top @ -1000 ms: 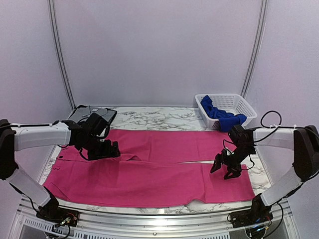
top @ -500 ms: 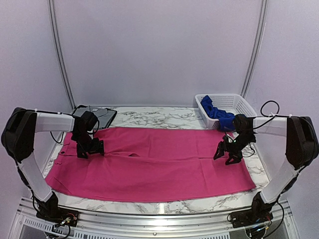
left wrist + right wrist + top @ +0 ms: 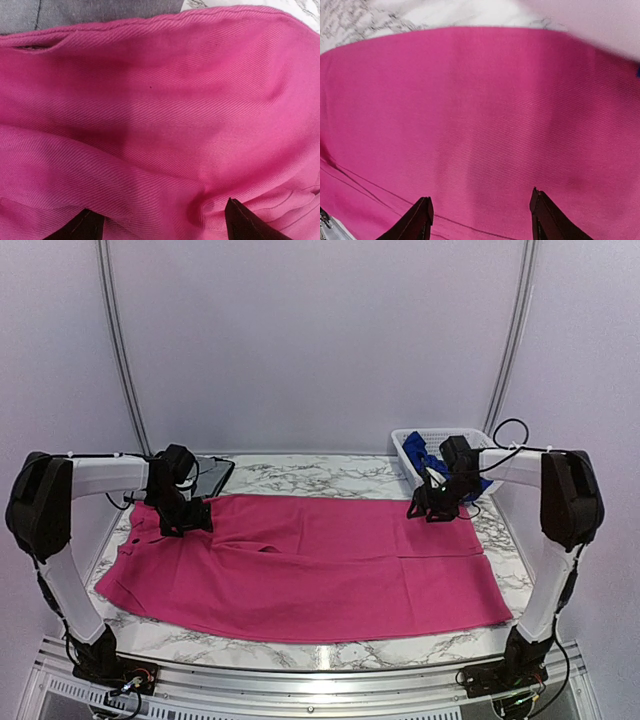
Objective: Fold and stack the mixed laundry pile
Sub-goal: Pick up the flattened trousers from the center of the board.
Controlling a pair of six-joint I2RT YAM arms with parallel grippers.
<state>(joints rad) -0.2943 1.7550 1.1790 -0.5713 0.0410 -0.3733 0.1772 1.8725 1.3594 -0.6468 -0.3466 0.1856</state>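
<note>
The large magenta-pink garment (image 3: 310,560) lies spread flat over most of the table. My left gripper (image 3: 188,517) is low over its far left corner, next to the grey tray. In the left wrist view that gripper (image 3: 165,227) is open, with wrinkled pink cloth (image 3: 160,125) under its tips. My right gripper (image 3: 427,509) sits at the far right corner of the pink garment, by the basket. It shows open (image 3: 482,216) over smooth pink cloth (image 3: 485,115). The royal blue garment (image 3: 443,470) lies bunched inside the basket.
A white mesh basket (image 3: 480,446) stands at the back right. A flat dark grey tray (image 3: 216,473) is at the back left and shows again as the tray (image 3: 100,10) just beyond the pink hem. Marble table (image 3: 320,476) shows behind the garment.
Both grippers have moved to the far corners of the pink garment. The garment now lies flatter, its far edge straight. Both jaws have narrowed a little.
</note>
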